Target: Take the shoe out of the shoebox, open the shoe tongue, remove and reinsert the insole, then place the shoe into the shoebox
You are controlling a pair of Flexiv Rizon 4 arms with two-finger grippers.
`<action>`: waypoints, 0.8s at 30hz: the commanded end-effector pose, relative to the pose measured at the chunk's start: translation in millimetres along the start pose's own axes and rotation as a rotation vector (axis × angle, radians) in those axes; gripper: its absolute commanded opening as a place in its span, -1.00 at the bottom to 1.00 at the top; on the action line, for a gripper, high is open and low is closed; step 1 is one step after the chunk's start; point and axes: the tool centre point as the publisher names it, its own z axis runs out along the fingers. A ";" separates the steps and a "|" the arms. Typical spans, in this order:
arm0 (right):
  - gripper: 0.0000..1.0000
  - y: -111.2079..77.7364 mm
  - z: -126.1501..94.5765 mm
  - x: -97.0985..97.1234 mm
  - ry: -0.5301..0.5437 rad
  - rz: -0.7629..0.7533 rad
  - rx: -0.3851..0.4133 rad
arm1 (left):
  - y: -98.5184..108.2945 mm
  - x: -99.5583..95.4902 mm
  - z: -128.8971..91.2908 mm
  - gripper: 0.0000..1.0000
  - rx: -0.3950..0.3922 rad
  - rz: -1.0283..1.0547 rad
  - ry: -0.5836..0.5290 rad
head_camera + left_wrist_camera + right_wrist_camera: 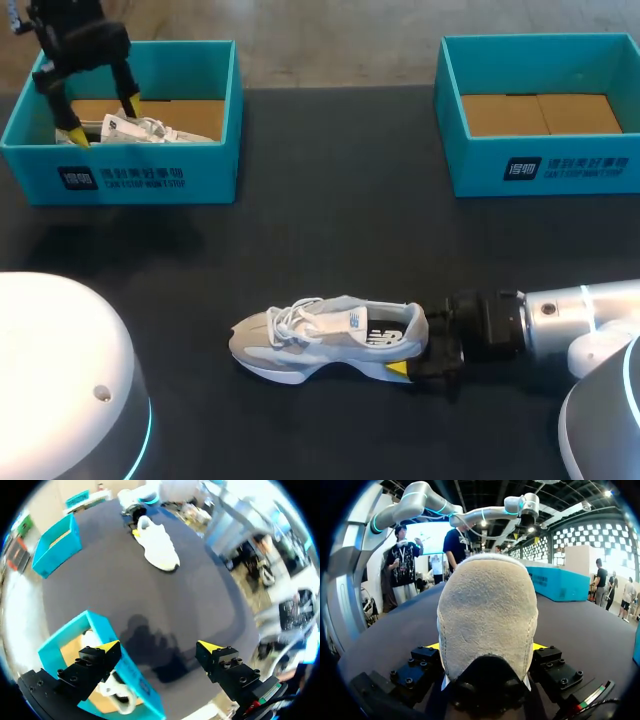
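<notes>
At the far left corner of the table point(350, 210), the left gripper point(102, 122) hangs over the left shoebox point(150, 178), fingers apart, well above a white shoe point(150, 128) inside. Near the front edge, about the middle, the grey sneaker point(320, 338) rests on its sole, with the right gripper point(420, 348) clamped on its heel. I judge the tongue is next. The right gripper should hold the heel flat while the left one pulls the tongue up gently, clear of the laces.

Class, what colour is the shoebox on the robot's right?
The shoebox is teal; the head view shows it best.
</notes>
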 end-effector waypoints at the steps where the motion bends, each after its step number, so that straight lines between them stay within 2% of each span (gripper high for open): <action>1: -1.00 -0.3 1.7 1.2 0.001 0.001 0.005 | -40.1 30.6 20.7 1.00 -0.023 -0.343 -0.128; 3: -1.00 -0.3 1.7 1.2 0.001 0.001 0.005 | -59.3 37.6 29.9 1.00 -0.046 -0.467 -0.120; 5: -1.00 -0.3 1.7 1.2 0.001 0.001 0.005 | -77.9 38.7 42.8 1.00 -0.097 -0.644 -0.209; 6: -1.00 -0.3 1.7 1.2 0.001 0.001 0.005 | -86.7 39.2 49.6 1.00 -0.097 -0.714 -0.225; 7: -1.00 -0.3 1.7 1.2 0.001 0.001 0.005 | -91.2 38.8 53.1 1.00 -0.084 -0.758 -0.211; 8: -1.00 -0.3 1.7 1.2 0.001 0.001 0.005 | -99.7 38.3 58.7 1.00 -0.035 -0.821 -0.188; 10: -1.00 -0.3 1.7 1.2 0.001 0.001 0.005 | -113.1 39.8 66.1 1.00 0.030 -0.818 -0.106; 12: -1.00 -0.3 1.7 1.2 0.001 0.001 0.005 | -122.0 40.2 70.0 1.00 0.023 -0.816 -0.151; 24: -1.00 -0.3 1.7 1.2 0.001 0.001 0.005 | -122.0 40.2 70.0 1.00 0.023 -0.816 -0.151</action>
